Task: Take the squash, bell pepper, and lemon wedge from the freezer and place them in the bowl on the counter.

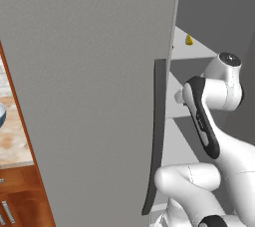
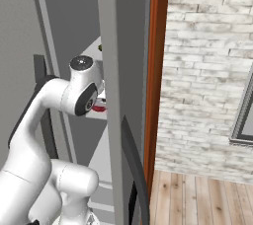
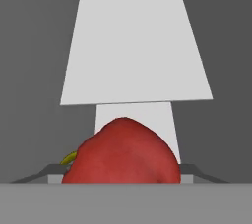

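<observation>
Gripper point(image 3: 122, 173) reaches into the freezer point(image 1: 89, 96) past the edge of its open door, with the bell pepper point(image 3: 123, 152) sitting right at its mouth; in the hand view two grey tips flank the pepper low on either side, holding it between them. The pepper is a deep, even red, rounded and a little lopsided, higher on one shoulder, with a small yellow-green stub (apparently its stem) poking out at one lower side; it is held up clear of a pale grey shelf point(image 3: 135, 36) that runs away toward the dark back wall. In the right base view a sliver of the same red shows just under the white wrist, at the shelf's edge, partly hidden by the door frame.

On a higher shelf, seen in the left base view, lies the lemon wedge point(image 1: 189, 40); it is a tiny bright yellow chunk, well apart from the arm and above it. The freezer door is a large flat matte-grey panel with a dark curved vertical handle point(image 1: 157, 136) along its free edge.

Far to the left of the door, the surface point(image 1: 12, 141) shows as a mottled tan slab over reddish-brown cabinets; the bowl point(image 1: 1, 114) stands on it, cut off by the picture's edge, only a slice of its blue-grey side visible. A whitewashed brick wall point(image 2: 207, 71) and wooden floor point(image 2: 197, 199) lie to the freezer's right.
</observation>
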